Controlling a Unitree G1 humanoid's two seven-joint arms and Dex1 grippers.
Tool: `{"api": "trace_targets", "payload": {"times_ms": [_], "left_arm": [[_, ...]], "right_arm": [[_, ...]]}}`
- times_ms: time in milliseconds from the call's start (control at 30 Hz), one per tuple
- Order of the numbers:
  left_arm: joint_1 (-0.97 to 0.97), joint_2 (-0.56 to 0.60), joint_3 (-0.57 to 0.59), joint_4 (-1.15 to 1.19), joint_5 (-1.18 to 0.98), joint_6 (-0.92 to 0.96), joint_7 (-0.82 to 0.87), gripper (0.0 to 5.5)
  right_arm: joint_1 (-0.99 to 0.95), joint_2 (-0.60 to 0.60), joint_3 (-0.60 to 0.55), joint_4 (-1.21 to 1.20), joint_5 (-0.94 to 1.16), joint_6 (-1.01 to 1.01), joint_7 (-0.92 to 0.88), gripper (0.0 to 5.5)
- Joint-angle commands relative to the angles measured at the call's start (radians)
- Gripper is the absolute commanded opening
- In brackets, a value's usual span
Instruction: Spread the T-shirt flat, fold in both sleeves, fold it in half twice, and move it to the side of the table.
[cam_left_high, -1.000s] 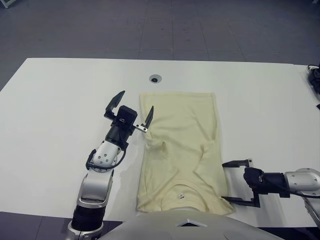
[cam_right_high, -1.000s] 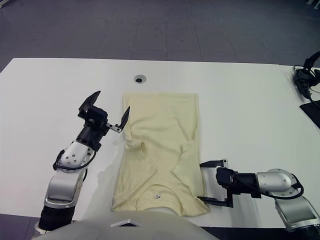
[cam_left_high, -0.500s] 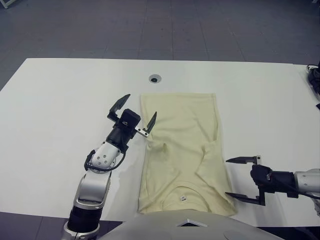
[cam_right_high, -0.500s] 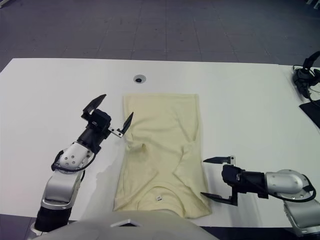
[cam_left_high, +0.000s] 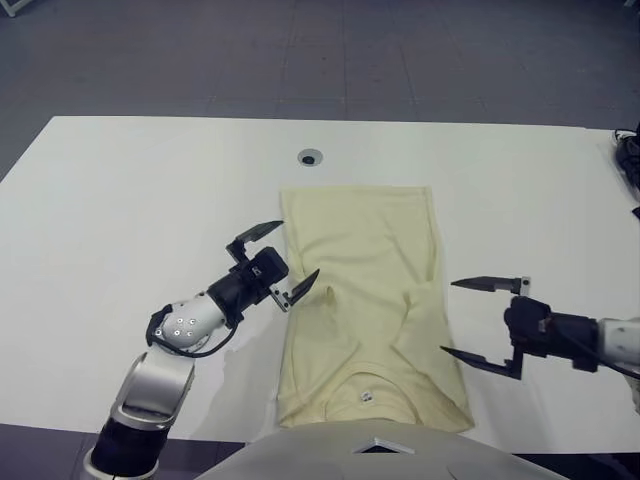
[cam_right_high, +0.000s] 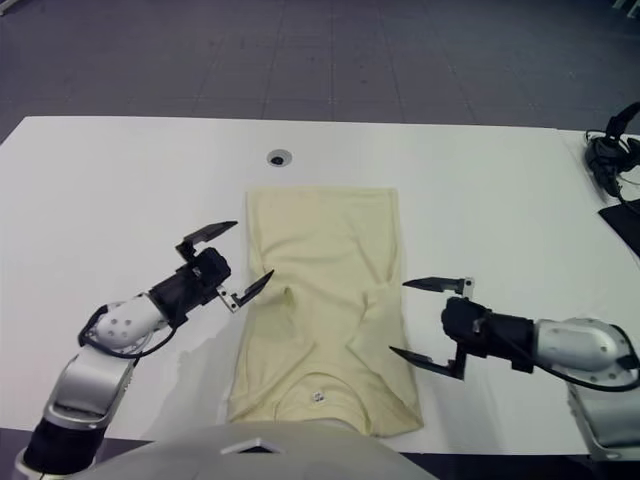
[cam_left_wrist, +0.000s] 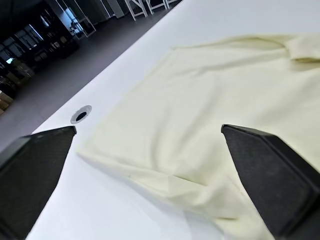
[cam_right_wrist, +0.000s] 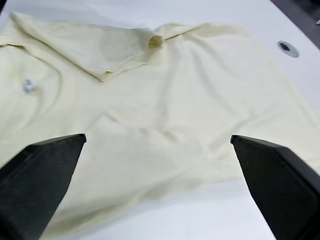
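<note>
The T-shirt (cam_left_high: 365, 250) lies between the left claw (cam_left_high: 300, 248) and right claw (cam_left_high: 447, 317), both spread apart.

Broad white table (cam_left_high: 120, 200) lies to either side of the T-shirt (cam_left_high: 360, 300), giving room to pass. The left gripper (cam_left_high: 298, 249) and right gripper (cam_left_high: 447, 317), fingers spread, hang at the shirt's left and right edges. A round cable port (cam_left_high: 311, 157) sits beyond the hem; black cables (cam_right_high: 610, 160) crowd the table's right end.

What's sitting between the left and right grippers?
The T-shirt, sleeves folded in, on the table; the left eye view shows it lying between the left gripper and the right gripper.
</note>
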Motion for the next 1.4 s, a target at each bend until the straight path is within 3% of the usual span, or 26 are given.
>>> {"api": "trace_targets", "payload": {"times_ms": [33, 367, 900, 1033, 1400], "left_arm": [[-0.047, 0.001, -0.083, 0.099, 0.086, -0.012, 0.008, 5.40], [-0.111, 0.043, -0.191, 0.293, 0.308, -0.132, 0.049, 5.40], [-0.210, 0.057, -0.154, 0.473, 0.340, -0.212, 0.092, 5.40], [-0.245, 0.040, -0.151, 0.493, 0.332, -0.242, 0.111, 5.40], [-0.228, -0.019, 0.012, 0.246, 0.024, -0.255, 0.053, 5.40]], "right_arm": [[-0.124, 0.060, 0.141, 0.076, -0.211, -0.051, -0.110, 5.39], [-0.339, 0.145, 0.381, 0.236, -0.553, -0.130, -0.257, 5.39], [-0.478, 0.185, 0.500, 0.360, -0.682, -0.127, -0.334, 5.39], [-0.482, 0.203, 0.482, 0.350, -0.647, -0.121, -0.353, 5.39], [-0.378, 0.178, 0.190, 0.104, -0.235, 0.035, -0.280, 5.39]]}}
